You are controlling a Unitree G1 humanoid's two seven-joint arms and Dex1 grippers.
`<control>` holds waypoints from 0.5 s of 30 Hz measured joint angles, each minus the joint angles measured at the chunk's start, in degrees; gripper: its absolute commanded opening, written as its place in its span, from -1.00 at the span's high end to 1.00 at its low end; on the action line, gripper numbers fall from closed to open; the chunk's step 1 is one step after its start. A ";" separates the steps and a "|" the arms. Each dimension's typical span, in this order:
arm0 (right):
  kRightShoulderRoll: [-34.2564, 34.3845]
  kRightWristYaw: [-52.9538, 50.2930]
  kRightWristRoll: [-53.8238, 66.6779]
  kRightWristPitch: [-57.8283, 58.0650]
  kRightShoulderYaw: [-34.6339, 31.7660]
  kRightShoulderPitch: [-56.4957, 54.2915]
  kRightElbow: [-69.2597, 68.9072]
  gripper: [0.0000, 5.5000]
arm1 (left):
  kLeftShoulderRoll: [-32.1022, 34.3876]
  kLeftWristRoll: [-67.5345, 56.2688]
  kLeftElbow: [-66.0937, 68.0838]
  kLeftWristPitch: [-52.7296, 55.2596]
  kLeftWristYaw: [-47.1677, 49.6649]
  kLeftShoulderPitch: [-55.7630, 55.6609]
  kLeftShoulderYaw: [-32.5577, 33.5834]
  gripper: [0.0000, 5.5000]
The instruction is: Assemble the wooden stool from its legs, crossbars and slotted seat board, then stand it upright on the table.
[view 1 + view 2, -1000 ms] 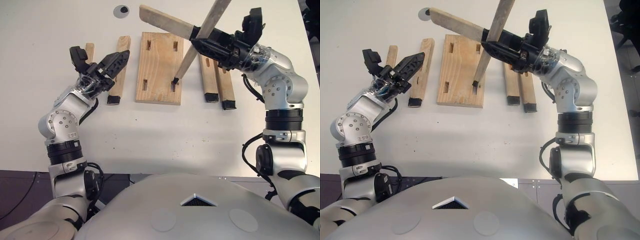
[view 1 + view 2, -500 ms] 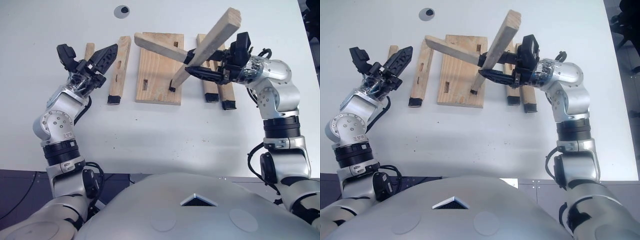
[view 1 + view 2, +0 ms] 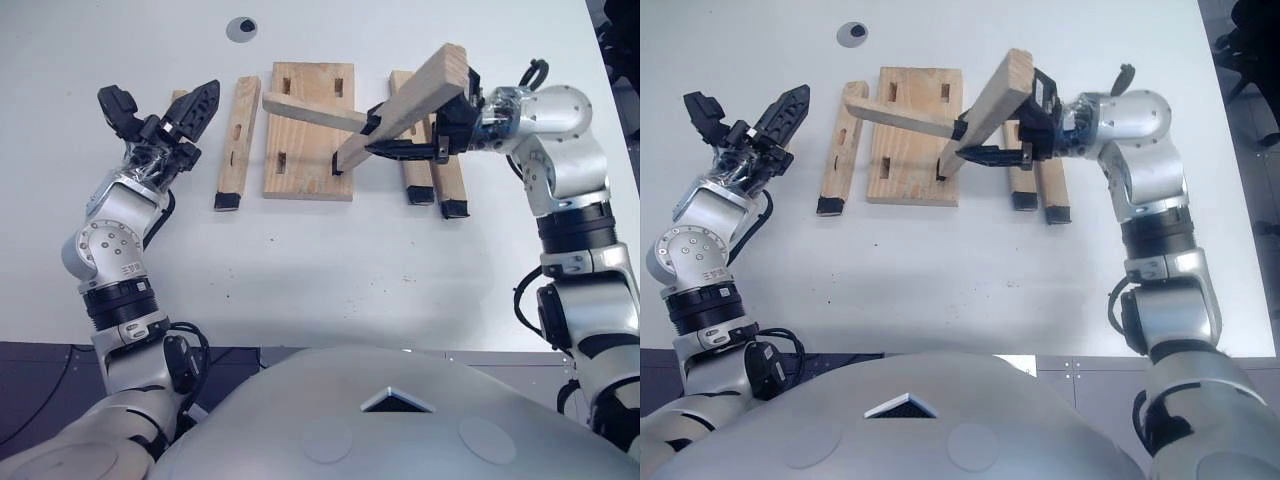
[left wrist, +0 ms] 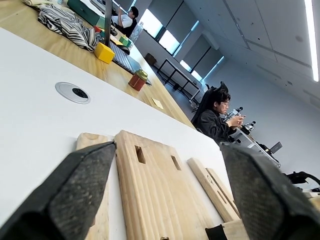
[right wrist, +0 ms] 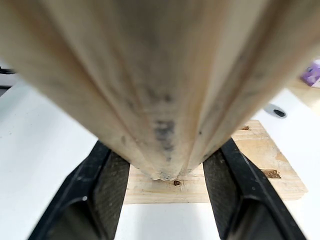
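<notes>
Readable text, labels, numbers, signs: none recorded; the seat board [image 3: 310, 175] and loose legs [image 3: 235, 150] bore no legible markings on faces shown.

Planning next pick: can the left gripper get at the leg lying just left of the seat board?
Probably yes. The open left gripper hovers right beside the flat leg, nothing lying on it; only the raised crossbar end hangs near its far end.
</notes>
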 measured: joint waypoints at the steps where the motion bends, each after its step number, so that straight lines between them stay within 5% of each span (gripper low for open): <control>1: -0.26 0.06 -0.13 1.69 0.74 -1.36 -0.10 0.26 | -0.45 0.00 -0.28 -0.09 0.08 0.37 -0.01 -0.39; 6: -1.75 0.11 -2.08 12.89 5.91 -8.51 -1.72 0.26 | -3.57 0.26 -2.45 -2.53 1.98 4.01 0.12 -0.39; 15: -2.04 -2.04 -3.81 10.73 9.68 -9.33 -3.34 0.26 | -4.89 0.20 -2.70 -3.87 2.49 4.73 1.07 -0.39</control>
